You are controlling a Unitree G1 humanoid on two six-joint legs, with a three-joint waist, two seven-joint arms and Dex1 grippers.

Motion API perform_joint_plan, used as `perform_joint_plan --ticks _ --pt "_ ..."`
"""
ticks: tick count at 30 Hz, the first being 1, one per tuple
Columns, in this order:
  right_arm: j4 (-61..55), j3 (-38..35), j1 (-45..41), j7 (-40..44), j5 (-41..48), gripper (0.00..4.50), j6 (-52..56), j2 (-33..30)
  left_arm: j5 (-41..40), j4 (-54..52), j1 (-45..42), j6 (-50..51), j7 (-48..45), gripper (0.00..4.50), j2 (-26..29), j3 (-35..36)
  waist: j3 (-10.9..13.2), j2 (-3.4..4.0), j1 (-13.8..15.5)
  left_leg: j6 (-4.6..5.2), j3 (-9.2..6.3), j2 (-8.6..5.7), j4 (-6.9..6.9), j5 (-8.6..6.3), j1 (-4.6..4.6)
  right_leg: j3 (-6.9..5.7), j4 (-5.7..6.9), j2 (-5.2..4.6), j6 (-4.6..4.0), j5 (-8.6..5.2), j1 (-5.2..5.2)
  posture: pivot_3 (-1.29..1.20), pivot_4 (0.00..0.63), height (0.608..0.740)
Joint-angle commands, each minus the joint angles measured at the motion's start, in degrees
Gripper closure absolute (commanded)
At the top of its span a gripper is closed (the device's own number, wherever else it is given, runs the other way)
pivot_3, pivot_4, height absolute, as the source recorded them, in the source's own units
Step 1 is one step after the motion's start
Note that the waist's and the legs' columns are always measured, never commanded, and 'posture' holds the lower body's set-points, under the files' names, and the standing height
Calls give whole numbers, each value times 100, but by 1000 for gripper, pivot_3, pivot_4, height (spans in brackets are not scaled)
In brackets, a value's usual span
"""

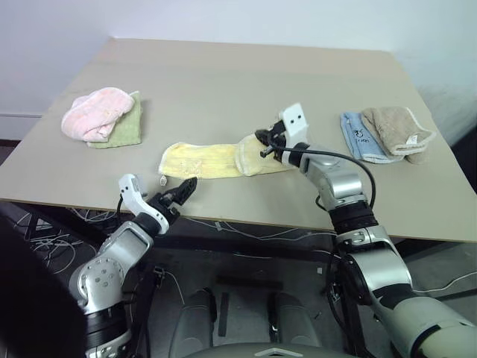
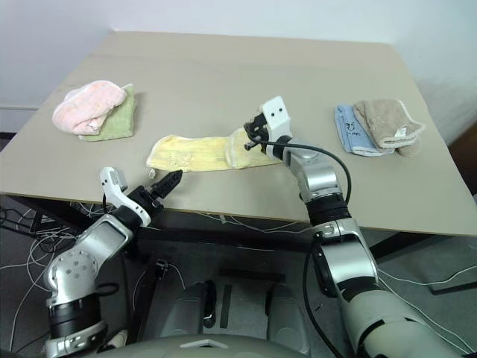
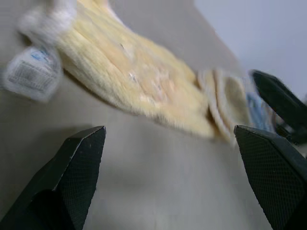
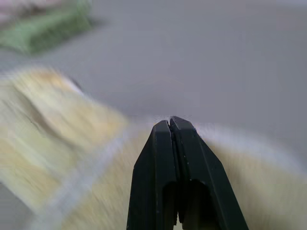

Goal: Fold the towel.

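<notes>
Two end effectors work at a tan counter (image 1: 223,89). A pale yellow towel (image 1: 209,160) lies lengthwise near the front edge. Its right end is under the closed, empty right end effector (image 1: 262,145). Just off its left end, the left end effector (image 1: 182,190) hovers wide open, holding nothing.

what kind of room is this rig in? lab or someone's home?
Most likely a lab or test bench, not a home. A plain tan table stands against a bare white wall, loose cables hang under its front edge, and small folded towel piles sit apart like test samples.
</notes>
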Motion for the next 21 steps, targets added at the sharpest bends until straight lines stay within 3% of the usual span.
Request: perform_joint_plan --ticks 1,13,19,21 --pt "-1006 -168 175 165 231 4459 273 -216 -509 222 -318 -105 451 0 -126 337 -1 -2 -5 0 0 0 0 0 -1 0 -1 0 0 0 1 0 150 728" --pt "-2525 -205 857 102 422 4459 1041 -457 -664 2033 -1476 -591 1046 0 -51 830 -2 -4 8 -1 -3 -1 3 -1 2 -5 -3 0 -1 1 5 0 150 728" --pt "-2914 -223 1083 29 491 4459 1278 -521 -685 2153 -1459 -511 1157 0 -60 794 -2 -3 -4 -15 -4 -1 16 -9 3 -7 -5 -1 -8 6 14 0 150 728" --pt "-2987 -229 1139 4 511 4500 1331 -538 -688 2149 -1430 -534 1159 588 -66 800 -2 -3 -7 -17 -5 -1 19 -11 3 -7 -5 -1 -10 9 13 0 150 728"
